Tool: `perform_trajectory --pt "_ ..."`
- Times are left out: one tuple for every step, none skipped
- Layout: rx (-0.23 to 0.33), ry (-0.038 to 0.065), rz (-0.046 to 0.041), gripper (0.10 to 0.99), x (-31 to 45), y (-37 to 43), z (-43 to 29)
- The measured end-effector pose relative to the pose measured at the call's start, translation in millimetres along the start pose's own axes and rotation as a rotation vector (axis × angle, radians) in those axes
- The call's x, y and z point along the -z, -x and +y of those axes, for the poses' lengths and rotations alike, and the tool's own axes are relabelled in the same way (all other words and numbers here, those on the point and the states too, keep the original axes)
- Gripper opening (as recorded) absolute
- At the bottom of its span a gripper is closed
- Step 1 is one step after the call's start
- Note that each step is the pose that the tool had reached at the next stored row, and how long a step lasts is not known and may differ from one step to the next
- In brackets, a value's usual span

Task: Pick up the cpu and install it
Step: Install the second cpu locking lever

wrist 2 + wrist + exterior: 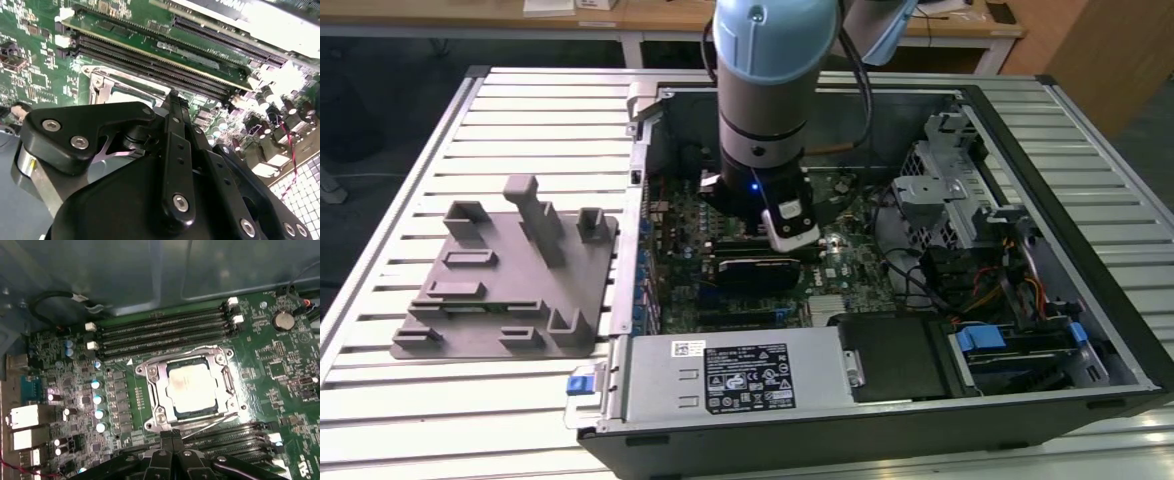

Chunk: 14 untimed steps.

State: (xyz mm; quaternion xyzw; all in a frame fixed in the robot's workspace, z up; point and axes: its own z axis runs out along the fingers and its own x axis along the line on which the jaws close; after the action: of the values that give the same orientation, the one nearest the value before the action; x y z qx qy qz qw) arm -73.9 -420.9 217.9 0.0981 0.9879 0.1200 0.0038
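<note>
Fingertips of the gripper sit pressed together in the first wrist view, with no gap between them and nothing held, poised just at the near edge of the socket frame. The second wrist view confirms it: the slim black fingers meet in a single blade above the motherboard.

Just beyond those tips lies the cpu, its pale silver top flat and square inside the metal frame, apparently already seated in the socket. A thin wire lever runs along the near side of the frame, between the chip and the fingers. Doing this stage well, I judge, means keeping the closed tips clear of the chip's top and of the lever, and checking that the chip lies level with no corner raised.

Past the socket run the long memory slots, and farther still the grey wall of the computer case. In the exterior view the arm reaches straight down into the open case, while the grey tray stands well apart on the slatted table, on the exterior view's left.
</note>
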Motion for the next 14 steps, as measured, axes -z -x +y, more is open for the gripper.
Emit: perform_trajectory --pt "0.0 0.007 0.0015 0.106 -0.3 0.0 -1.2" --pt "0.0 0.009 0.0017 0.106 -0.7 0.1 -2.7" --pt "0.0 0.009 0.0018 0.106 -1.2 0.3 -4.1" --pt "0.0 0.009 0.0019 0.106 -1.7 0.5 -5.6" --pt "0.0 0.009 0.0019 0.106 -2.4 0.7 -6.9" --pt "0.0 0.009 0.0019 0.106 -3.2 0.7 -7.9" --pt "-0.001 0.01 0.002 0.106 -3.8 0.6 -8.7" --pt "-0.001 0.012 0.0025 0.106 -4.4 0.4 -9.3" --pt "-0.001 0.015 0.0031 0.106 -5.2 0.1 -9.8" --pt "-0.001 0.019 0.0038 0.106 -6.0 -0.4 -10.2" --pt "-0.001 0.023 0.0046 0.106 -6.8 -1.0 -10.5" --pt "-0.001 0.026 0.0053 0.106 -7.5 -1.7 -10.8" --pt "-0.001 0.029 0.0058 0.106 -8.2 -2.4 -11.1" --pt "-0.001 0.033 0.0067 0.106 -8.9 -2.8 -11.4"
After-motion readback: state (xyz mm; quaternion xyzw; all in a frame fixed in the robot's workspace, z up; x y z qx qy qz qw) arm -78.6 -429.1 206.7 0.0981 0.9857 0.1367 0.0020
